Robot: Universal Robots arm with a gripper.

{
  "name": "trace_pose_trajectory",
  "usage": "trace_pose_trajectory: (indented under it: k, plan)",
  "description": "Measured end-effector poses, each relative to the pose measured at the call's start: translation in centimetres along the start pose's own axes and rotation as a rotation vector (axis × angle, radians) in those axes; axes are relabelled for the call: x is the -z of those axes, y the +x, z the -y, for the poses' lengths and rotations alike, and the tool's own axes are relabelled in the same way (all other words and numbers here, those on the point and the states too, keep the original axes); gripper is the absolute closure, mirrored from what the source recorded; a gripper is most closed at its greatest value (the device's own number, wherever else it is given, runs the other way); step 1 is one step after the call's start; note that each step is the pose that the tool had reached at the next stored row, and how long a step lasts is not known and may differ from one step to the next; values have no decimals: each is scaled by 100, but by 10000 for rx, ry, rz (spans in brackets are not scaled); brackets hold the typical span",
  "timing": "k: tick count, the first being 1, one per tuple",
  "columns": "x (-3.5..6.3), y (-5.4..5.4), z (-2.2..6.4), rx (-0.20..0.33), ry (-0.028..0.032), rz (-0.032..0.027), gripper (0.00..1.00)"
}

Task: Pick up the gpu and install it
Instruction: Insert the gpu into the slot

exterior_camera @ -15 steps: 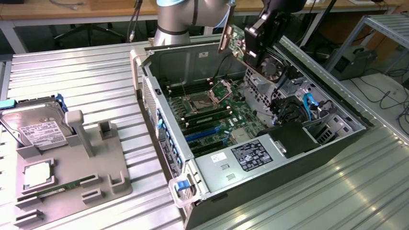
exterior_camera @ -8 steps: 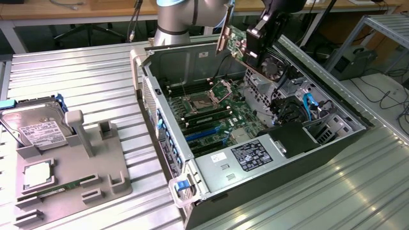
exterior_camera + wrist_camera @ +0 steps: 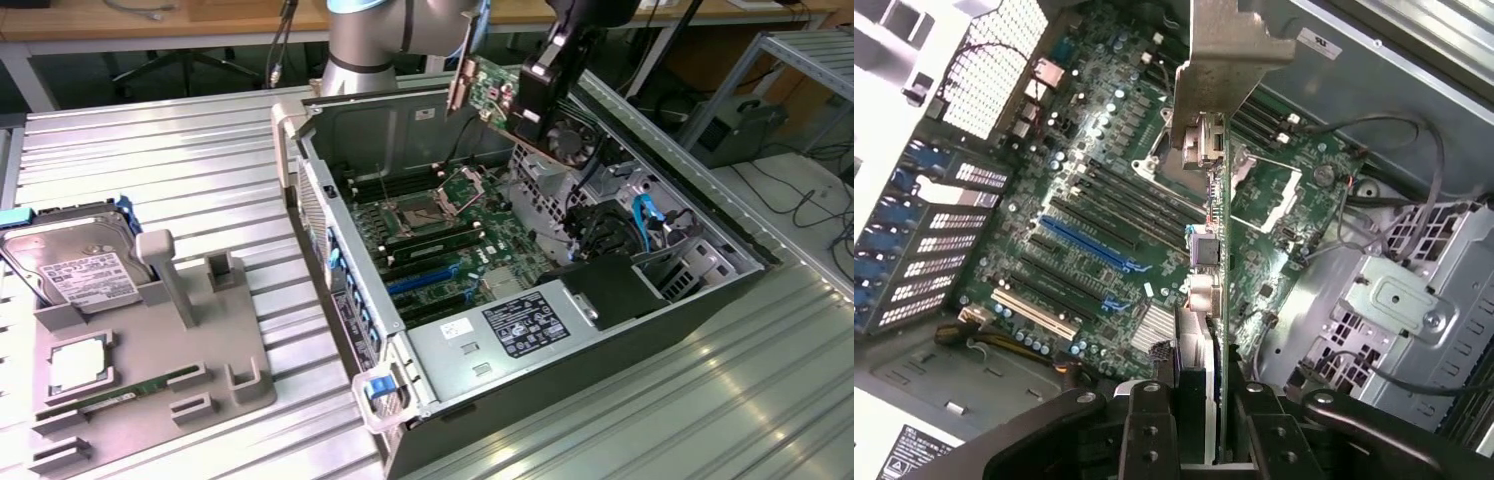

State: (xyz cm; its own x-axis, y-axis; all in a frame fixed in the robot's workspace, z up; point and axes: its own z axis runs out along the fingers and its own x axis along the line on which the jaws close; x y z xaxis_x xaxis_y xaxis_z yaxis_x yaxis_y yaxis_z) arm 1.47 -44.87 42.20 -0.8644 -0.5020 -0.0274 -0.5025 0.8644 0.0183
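We see the black two-fingered gripper (image 3: 1206,415) pinching the gpu (image 3: 1220,290), a thin flat green circuit card with a long silver metal bracket (image 3: 1226,50) along one end. Its fingers (image 3: 1150,425) press against the card's two faces. In the wrist view the card shows edge-on, held in the air over the green motherboard (image 3: 1094,210) and its long blue expansion slots (image 3: 1086,245) (it touches none of them). In the exterior view the gpu (image 3: 491,92) hangs tilted above the far end of the open grey metal computer case (image 3: 310,170), which lies on its side on the ribbed silver table (image 3: 160,150). Well apart, toward the exterior view's left, a grey plastic holder tray (image 3: 154,390) carries a boxy silver hard drive with a white label (image 3: 74,268) and a narrow green memory stick (image 3: 120,392).
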Motion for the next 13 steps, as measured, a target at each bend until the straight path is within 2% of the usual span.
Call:
trace_pose_trajectory:
  k: [13]
  plan:
    - [-10,3,5,1423,-38,-26,72]
